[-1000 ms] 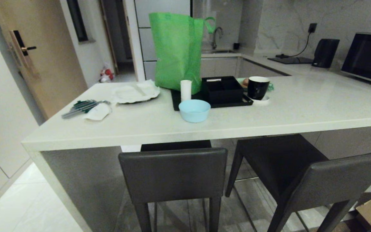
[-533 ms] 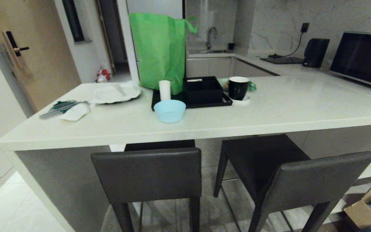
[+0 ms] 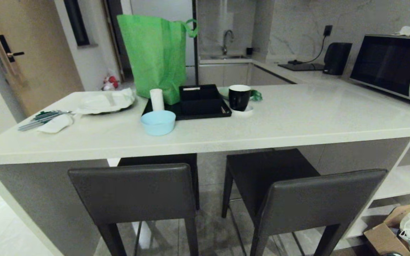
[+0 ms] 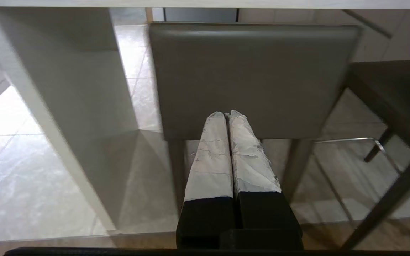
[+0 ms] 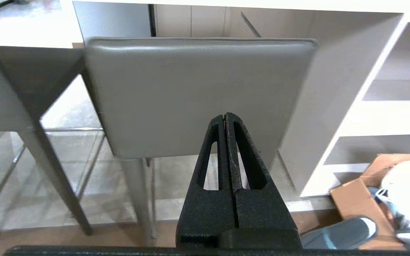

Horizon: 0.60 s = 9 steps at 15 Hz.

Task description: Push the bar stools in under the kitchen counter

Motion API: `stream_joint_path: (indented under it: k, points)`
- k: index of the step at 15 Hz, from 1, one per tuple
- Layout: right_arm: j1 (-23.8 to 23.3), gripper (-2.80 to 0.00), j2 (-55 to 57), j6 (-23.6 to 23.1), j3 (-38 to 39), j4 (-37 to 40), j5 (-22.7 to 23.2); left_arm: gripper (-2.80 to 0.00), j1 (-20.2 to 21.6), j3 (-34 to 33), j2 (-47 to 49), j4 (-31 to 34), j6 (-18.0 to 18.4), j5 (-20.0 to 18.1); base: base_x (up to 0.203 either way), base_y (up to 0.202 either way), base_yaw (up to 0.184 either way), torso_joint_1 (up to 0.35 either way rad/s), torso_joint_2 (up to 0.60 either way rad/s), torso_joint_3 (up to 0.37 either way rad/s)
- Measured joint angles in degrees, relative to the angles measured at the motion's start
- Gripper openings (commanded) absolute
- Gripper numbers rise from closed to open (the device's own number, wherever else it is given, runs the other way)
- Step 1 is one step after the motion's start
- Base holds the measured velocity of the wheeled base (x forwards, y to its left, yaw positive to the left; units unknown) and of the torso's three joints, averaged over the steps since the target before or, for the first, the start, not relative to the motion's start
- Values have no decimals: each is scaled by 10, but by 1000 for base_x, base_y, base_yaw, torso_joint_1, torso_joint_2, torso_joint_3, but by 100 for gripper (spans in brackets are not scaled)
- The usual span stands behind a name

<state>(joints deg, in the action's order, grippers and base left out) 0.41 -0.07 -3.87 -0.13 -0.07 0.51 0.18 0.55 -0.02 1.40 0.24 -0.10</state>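
Observation:
Two dark grey bar stools stand at the off-white kitchen counter (image 3: 297, 124). The left stool (image 3: 133, 192) has its seat mostly under the worktop. The right stool (image 3: 319, 199) stands farther out and is turned at an angle. Neither arm shows in the head view. My left gripper (image 4: 227, 114) is shut and empty, pointing at the left stool's backrest (image 4: 251, 71) a short way off. My right gripper (image 5: 225, 115) is shut and empty, facing the right stool's backrest (image 5: 198, 89).
On the worktop stand a green bag (image 3: 157, 53), a black tray (image 3: 190, 108), a blue bowl (image 3: 158, 122), a black mug (image 3: 239, 97) and a microwave (image 3: 392, 65). White shelves (image 5: 386, 106) lie right of the stools, with a cardboard box (image 3: 386, 234) on the floor.
The whole head view has shifted: counter and stools now sit further left in the picture and the microwave shows more fully. The camera has moved; the stools keep their places at the counter.

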Motion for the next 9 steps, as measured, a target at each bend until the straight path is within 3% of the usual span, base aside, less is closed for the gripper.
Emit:
stream_joint_path:
  k: [6, 9]
  points:
    - [0, -280, 0, 0, 0, 0, 0, -280, -1, 0, 0, -1, -2, 0, 0, -189, 3, 3, 2, 3]
    - [0, -280, 0, 0, 0, 0, 0, -280, -2, 0, 0, -1, -2, 0, 0, -35, 1, -1, 2, 1]
